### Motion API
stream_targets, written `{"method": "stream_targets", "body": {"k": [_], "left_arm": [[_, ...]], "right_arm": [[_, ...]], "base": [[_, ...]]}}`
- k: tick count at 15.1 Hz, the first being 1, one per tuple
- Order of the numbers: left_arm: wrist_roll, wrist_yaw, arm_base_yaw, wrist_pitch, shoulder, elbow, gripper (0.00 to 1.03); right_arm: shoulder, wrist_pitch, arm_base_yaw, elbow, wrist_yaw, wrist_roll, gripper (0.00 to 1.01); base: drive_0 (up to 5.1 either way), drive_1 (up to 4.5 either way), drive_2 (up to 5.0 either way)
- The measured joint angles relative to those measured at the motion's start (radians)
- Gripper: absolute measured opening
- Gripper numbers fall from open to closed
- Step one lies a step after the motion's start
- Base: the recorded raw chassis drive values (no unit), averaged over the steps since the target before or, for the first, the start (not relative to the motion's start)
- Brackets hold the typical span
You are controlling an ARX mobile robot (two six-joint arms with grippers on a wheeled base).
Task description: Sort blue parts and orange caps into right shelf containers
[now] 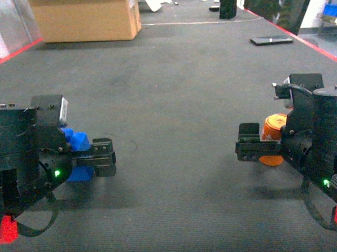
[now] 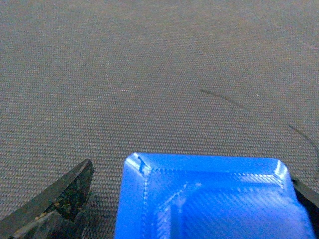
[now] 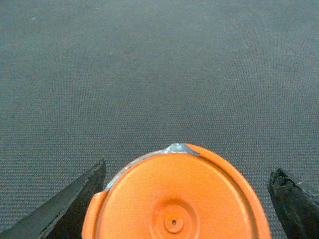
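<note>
Left gripper (image 1: 102, 157) — blue part (image 2: 212, 199) sits between its fingers (image 2: 60, 199), right finger touching the part's edge, left finger showing a narrow gap; not yet held, standing on the dark tabletop (image 1: 171, 75). Right gripper (image 1: 250, 150) — orange cap (image 3: 174, 196) lies between its fingers (image 3: 70, 204); whether they touch the rim cannot be told.

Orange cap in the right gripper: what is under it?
Under the orange cap, only dark carpet shows around it. The patch directly beneath is covered by the cap itself.
</note>
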Motion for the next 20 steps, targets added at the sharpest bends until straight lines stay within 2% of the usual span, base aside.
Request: {"method": "stream_targets", "body": {"k": [1,2,3,4,5,6,10,11,14,15,16,18,19,20], "left_arm": [[0.0,-0.004,0.007,-0.005,0.012,0.011,0.98],[0.0,-0.005,0.007,-0.003,0.022,0.011,0.72],[-0.004,-0.016,0.008,0.019,0.023,0.009,0.44],[0.001,-0.049,0.008,0.096,0.006,-0.035,0.42],[0.01,-0.097,0.005,0.212,-0.169,-0.154,0.42],[0.027,-0.111,0.003,0.24,-0.269,-0.203,0.42],[0.038,-0.127,-0.002,0.24,-0.376,-0.26,0.42],[0.063,-0.151,-0.007,0.233,-0.496,-0.334,0.42],[0.09,-0.237,-0.008,0.127,-0.879,-0.501,0.42],[0.091,-0.255,-0.008,0.079,-0.992,-0.536,0.42],[0.097,-0.282,-0.007,0.01,-1.11,-0.573,0.42],[0.113,-0.311,-0.023,-0.107,-1.304,-0.609,0.42],[0.118,-0.337,-0.044,-0.105,-1.329,-0.609,0.42],[0.122,-0.338,-0.048,-0.106,-1.332,-0.609,0.42]], "right_arm": [[0.033,0.037,0.001,0.019,0.019,0.02,0.88],[0.041,0.023,0.003,0.022,0.024,0.02,0.6],[0.041,0.035,0.008,0.021,0.043,0.011,0.42],[0.003,0.081,0.01,-0.032,0.05,-0.002,0.42],[-0.178,0.166,0.022,-0.177,0.054,-0.042,0.42],[-0.278,0.19,0.028,-0.243,0.055,-0.061,0.42],[-0.38,0.202,0.029,-0.316,0.054,-0.072,0.42],[-0.498,0.187,0.032,-0.407,0.057,-0.086,0.42],[-0.934,0.006,0.052,-0.621,0.096,-0.121,0.42],[-1.083,-0.08,0.042,-0.657,0.116,-0.121,0.42],[-1.255,-0.189,0.04,-0.692,0.158,-0.121,0.42],[-1.551,-0.377,0.06,-0.723,0.199,-0.129,0.42],[-1.617,-0.364,0.074,-0.725,0.235,-0.148,0.42],[-1.612,-0.351,0.071,-0.715,0.229,-0.158,0.42]], "base": [[0.0,0.0,0.0],[0.0,0.0,0.0],[0.0,0.0,0.0],[0.0,0.0,0.0],[0.0,0.0,0.0],[0.0,0.0,0.0],[0.0,0.0,0.0],[0.0,0.0,0.0],[0.0,0.0,0.0],[0.0,0.0,0.0],[0.0,0.0,0.0],[0.0,0.0,0.0],[0.0,0.0,0.0],[0.0,0.0,0.0]]}}
